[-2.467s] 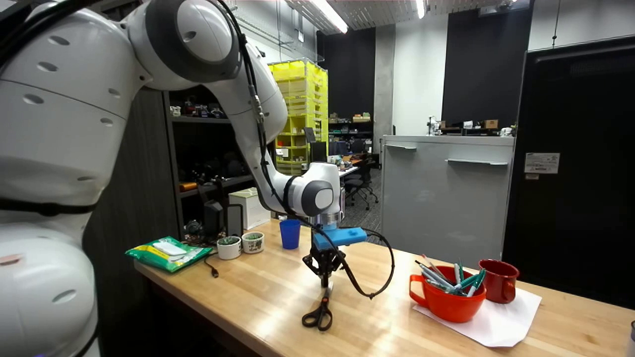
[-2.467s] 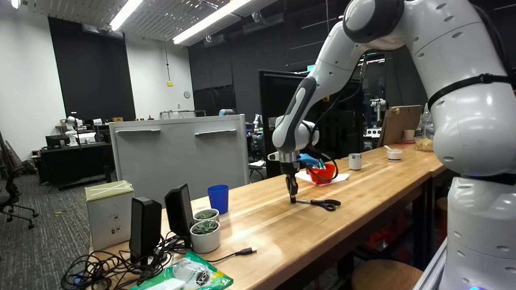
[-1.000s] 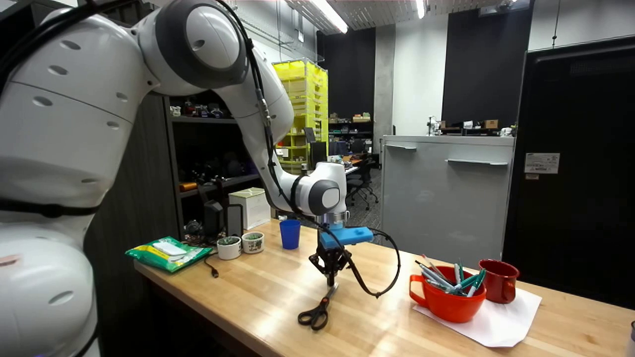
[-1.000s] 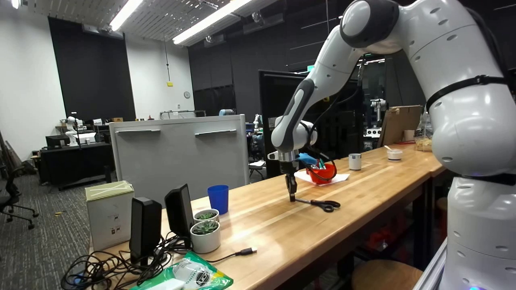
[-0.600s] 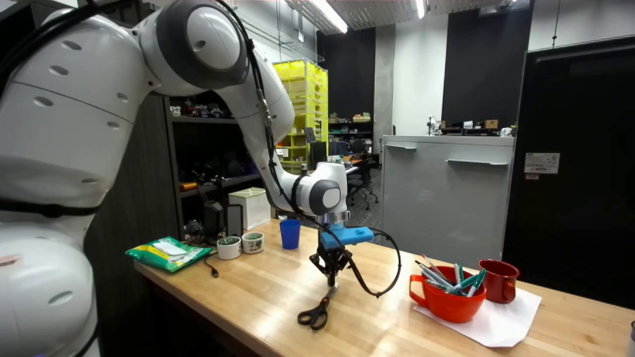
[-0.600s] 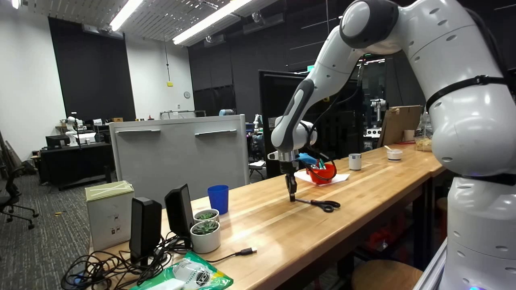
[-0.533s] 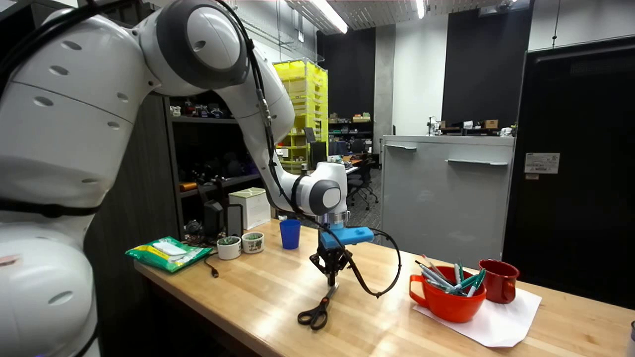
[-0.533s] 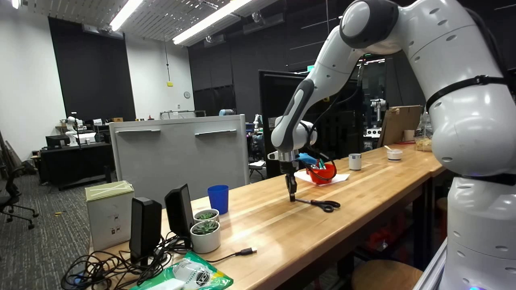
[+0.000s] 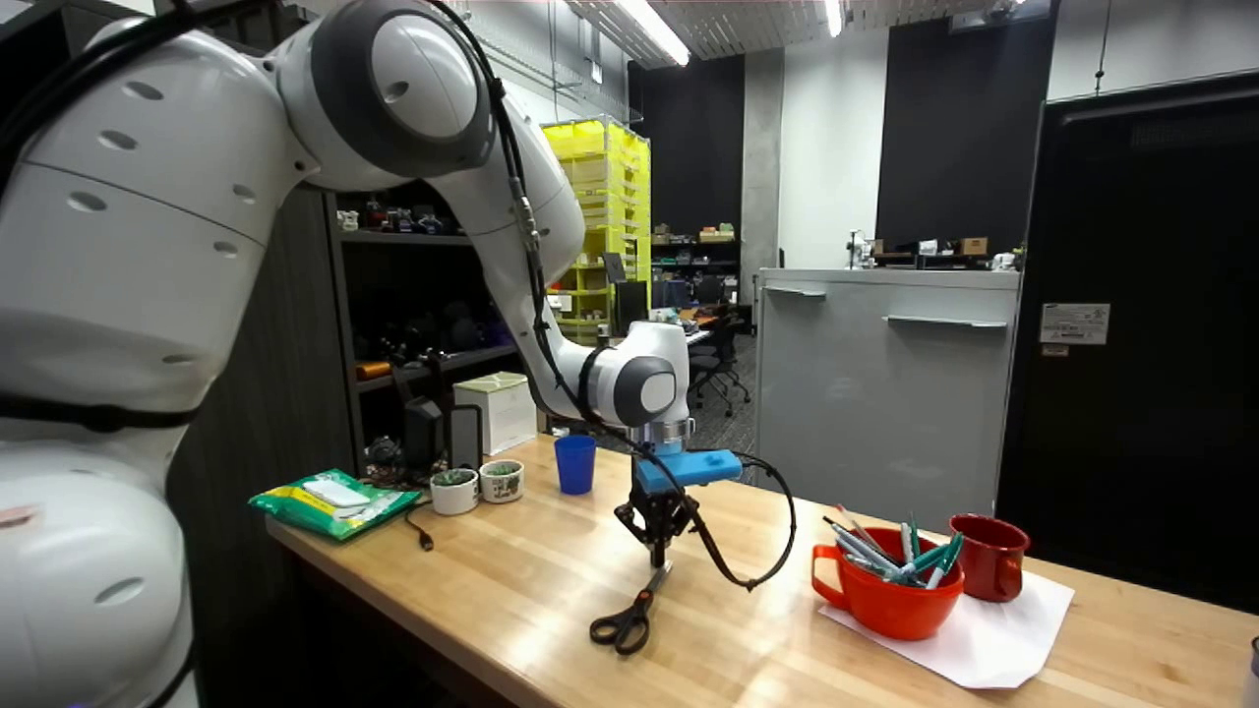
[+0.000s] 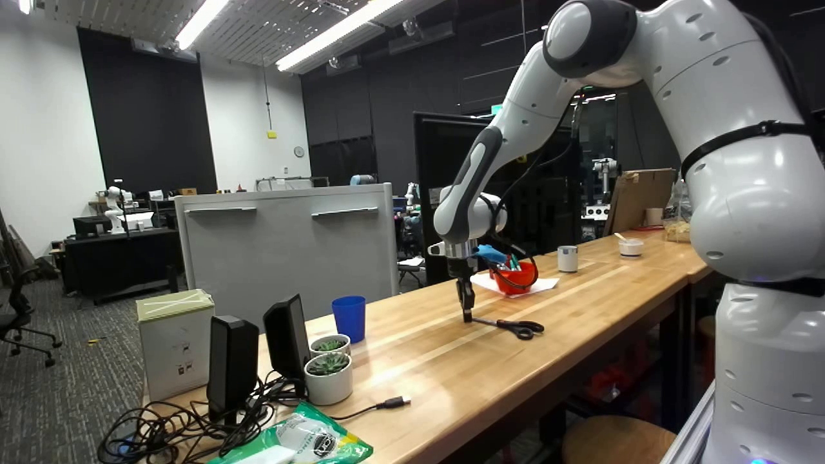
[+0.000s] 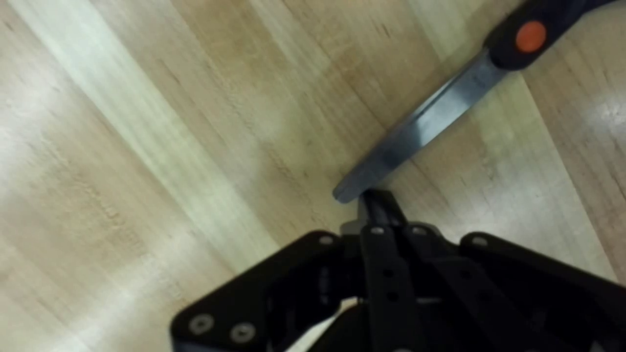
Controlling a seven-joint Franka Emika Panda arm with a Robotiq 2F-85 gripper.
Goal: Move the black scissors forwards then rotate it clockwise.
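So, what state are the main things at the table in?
scissors: shut, lying flat
gripper: shut, close to the scissors' tip, contact unclear
red bowl: upright, holding pens
dark red mug: upright, contents unclear
blue cup: upright, contents unclear
plant pots: upright, planted
speakers: standing
white box: standing, looks closed
green packet: lying flat
cable plug: loose, in no socket
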